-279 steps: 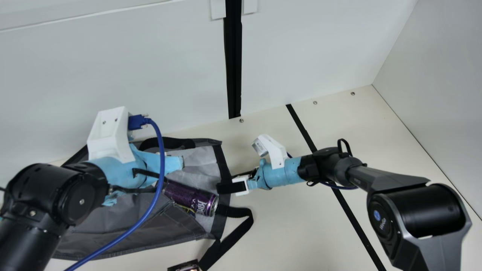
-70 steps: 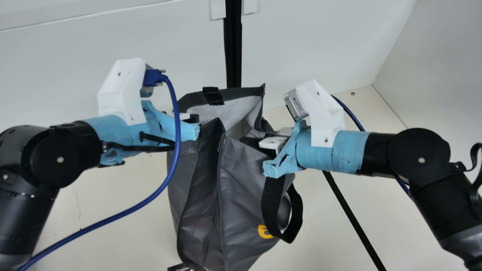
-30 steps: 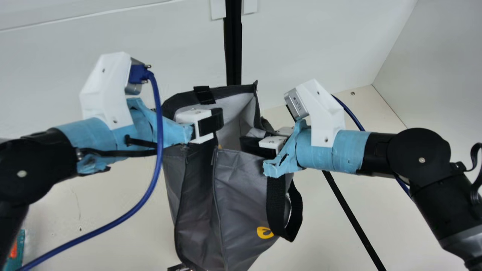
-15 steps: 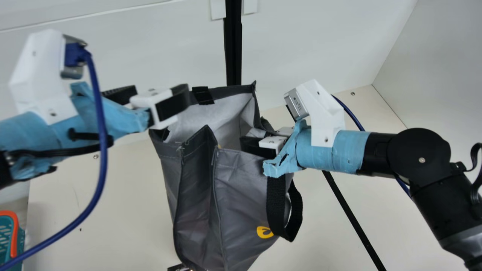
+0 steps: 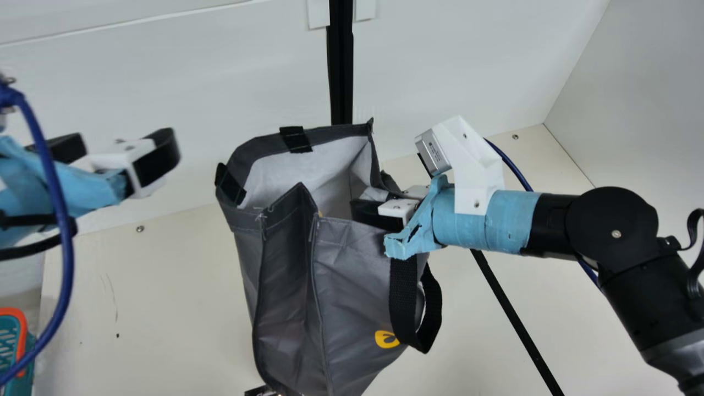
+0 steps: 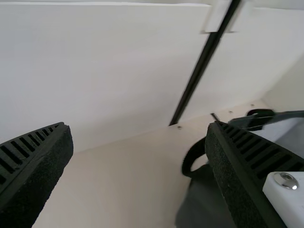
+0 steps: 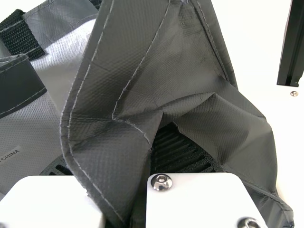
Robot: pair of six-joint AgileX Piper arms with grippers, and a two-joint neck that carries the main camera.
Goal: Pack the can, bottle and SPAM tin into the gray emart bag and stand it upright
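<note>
I have the gray emart bag (image 5: 352,275) more or less upright over the counter (image 5: 165,286), mouth gaping, a black handle (image 5: 403,302) drooping down its side. My right hand (image 5: 375,209) is clamped on a fold of cloth near the rim; my left hand (image 5: 118,147) is spread wide with nothing in it, well apart from the bag.

I judge the job nearly done: the standing-up part looks mostly there. Whether the can, bottle and SPAM tin are all inside I cannot tell, as the bag's depths are hidden from me. A small dark object (image 5: 259,391), cut off at the main view's bottom edge, wants checking. What's left, I think, is letting go on the right without the bag slumping.
</note>
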